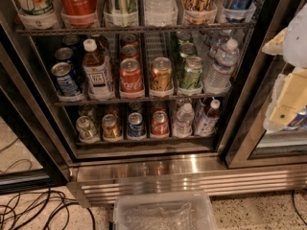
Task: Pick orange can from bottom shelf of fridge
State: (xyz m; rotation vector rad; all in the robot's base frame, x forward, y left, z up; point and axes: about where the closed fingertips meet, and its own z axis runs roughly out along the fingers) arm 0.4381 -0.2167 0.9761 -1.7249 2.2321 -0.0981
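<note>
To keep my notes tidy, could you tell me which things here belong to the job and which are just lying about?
Job: orange can, second from left on the bottom shelf; fridge; gripper, at the right edge, outside the fridge.
Lying about: blue can, red can, same shelf; clear bin and cables on the floor.

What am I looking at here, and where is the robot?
A single camera faces a drinks fridge. The pale shape at the right edge is the gripper, the robot's two-finger hand; it hangs outside the fridge, level with the middle rack, and no can is in it. On the bottom shelf the front row runs, from the left: a greenish can, the orange can, a blue can, a red can, two bottles. A clear bin stands on the floor below.
</note>
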